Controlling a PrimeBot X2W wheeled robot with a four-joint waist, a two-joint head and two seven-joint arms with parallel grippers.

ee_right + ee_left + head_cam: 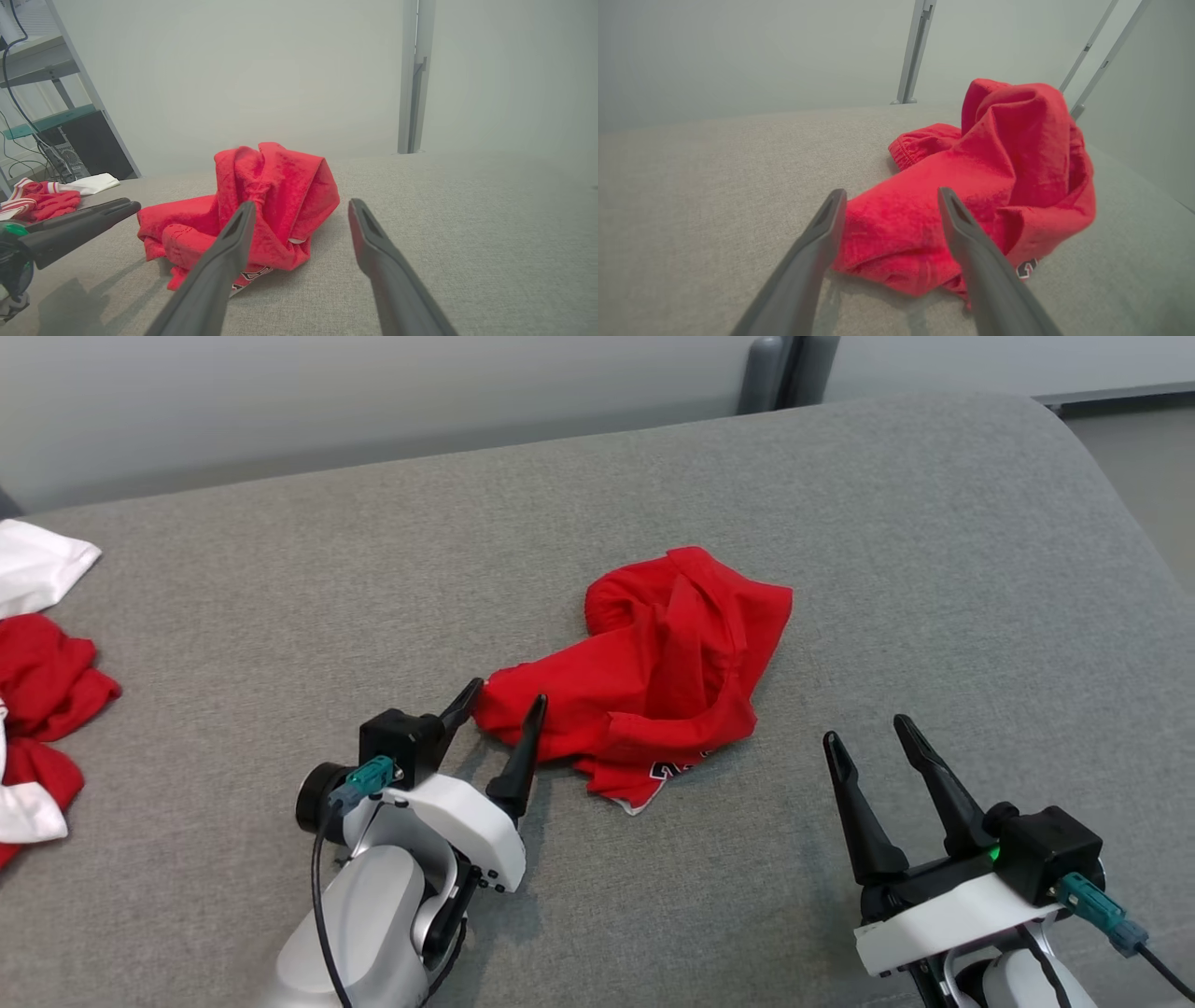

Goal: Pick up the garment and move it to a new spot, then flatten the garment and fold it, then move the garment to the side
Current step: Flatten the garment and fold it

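Straddling the garment (pixel 672 663) at its corner, the left tool (pixel 509 691) gapes, the right tool (pixel 865 728) too; seemingly clothes (pixel 42 681) lie far left.

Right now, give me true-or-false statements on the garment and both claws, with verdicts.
1. The red garment lies crumpled on the grey cushion. True.
2. The left claw is shut on the garment. False: it is open, the garment's corner between its fingers.
3. The right claw is open, apart from the garment. True.
4. The garment is folded flat. False: it is bunched up.
5. More red and white clothes lie at the robot's far left. True.
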